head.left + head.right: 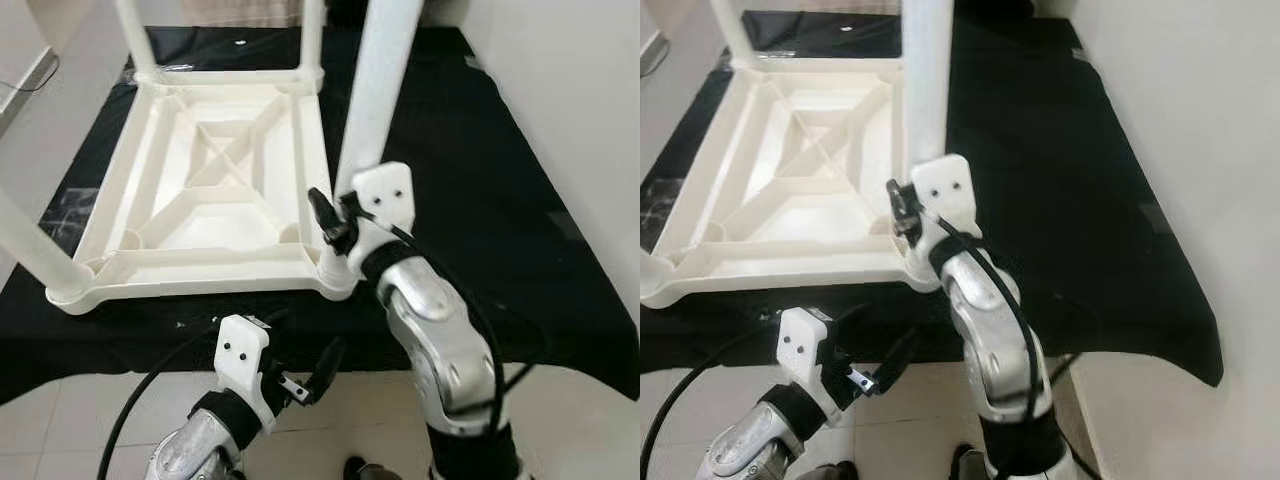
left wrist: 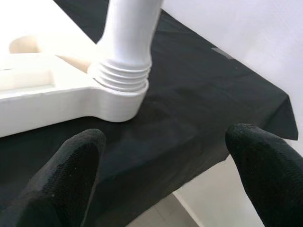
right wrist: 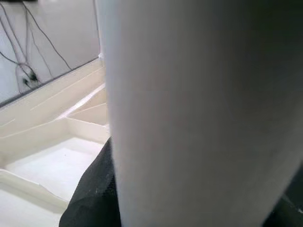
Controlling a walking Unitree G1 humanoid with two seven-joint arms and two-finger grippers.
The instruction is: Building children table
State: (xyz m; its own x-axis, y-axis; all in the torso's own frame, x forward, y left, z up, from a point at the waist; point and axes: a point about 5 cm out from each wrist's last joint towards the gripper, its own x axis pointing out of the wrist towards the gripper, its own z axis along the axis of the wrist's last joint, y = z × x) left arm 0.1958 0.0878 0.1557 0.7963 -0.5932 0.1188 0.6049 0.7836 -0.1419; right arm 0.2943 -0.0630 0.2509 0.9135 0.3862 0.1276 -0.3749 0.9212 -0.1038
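The white plastic table leg (image 1: 375,90), light, stiff and slick, sits clamped low in our right gripper (image 1: 335,225); our left gripper (image 1: 305,375) hangs open.

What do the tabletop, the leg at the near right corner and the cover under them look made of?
Tabletop: likely moulded plastic, cream, slightly glossy, with ribbed underside. Leg: same-looking white plastic, smooth tube with screw threads at its base. Cover: probably black matte fabric, draping over the edge.

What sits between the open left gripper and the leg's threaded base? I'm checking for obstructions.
Just bare black cloth lies between the left gripper and the leg, as the left wrist view shows.
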